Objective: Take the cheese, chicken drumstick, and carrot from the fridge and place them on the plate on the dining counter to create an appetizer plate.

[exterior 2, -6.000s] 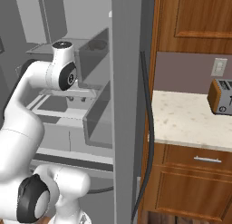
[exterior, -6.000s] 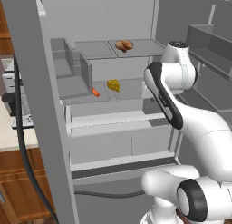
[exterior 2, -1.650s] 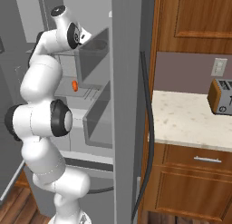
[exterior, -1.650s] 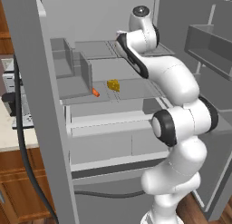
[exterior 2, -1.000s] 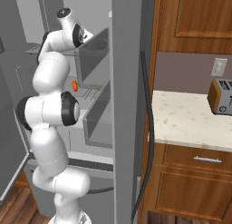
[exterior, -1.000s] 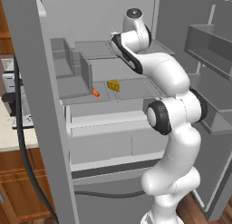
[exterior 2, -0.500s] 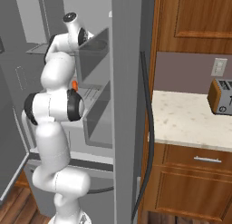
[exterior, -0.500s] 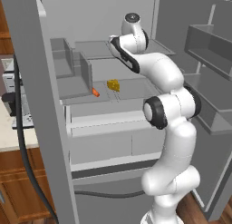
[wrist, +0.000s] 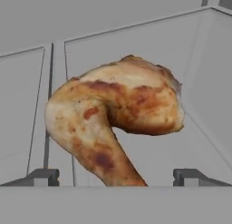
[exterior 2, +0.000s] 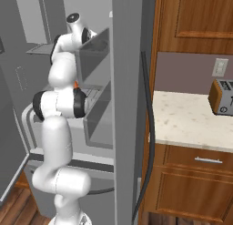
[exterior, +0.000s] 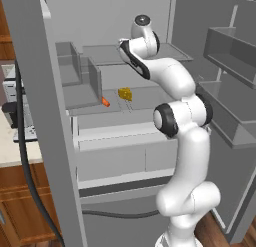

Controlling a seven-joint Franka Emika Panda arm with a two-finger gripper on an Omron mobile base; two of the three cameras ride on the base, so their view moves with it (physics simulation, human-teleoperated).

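The chicken drumstick (wrist: 118,110), golden-brown and lumpy, lies on the pale grey upper shelf of the fridge (exterior: 165,51), close in front of my hand. My gripper (wrist: 118,177) is open, and the drumstick's thin end points down between its widely spread fingertips (wrist: 43,177); I cannot tell whether they touch it. In the left base view my wrist (exterior: 136,47) reaches over that upper shelf and covers the drumstick. One shelf lower sit the yellow cheese (exterior: 125,94) and, left of it, the thin orange carrot (exterior: 105,102). The carrot (exterior 2: 76,84) also peeks out behind my arm.
Grey door bins (exterior: 227,46) line the open fridge door on the right. Grey bins on the left fridge door stand left of the carrot. Beside the fridge a wall counter (exterior 2: 182,121) carries a toaster (exterior 2: 223,97), with wooden cabinets (exterior 2: 191,19) above.
Over the last second my arm has stretched further up and into the upper shelf, bringing the hand closer to the drumstick. The cheese and carrot have not moved.
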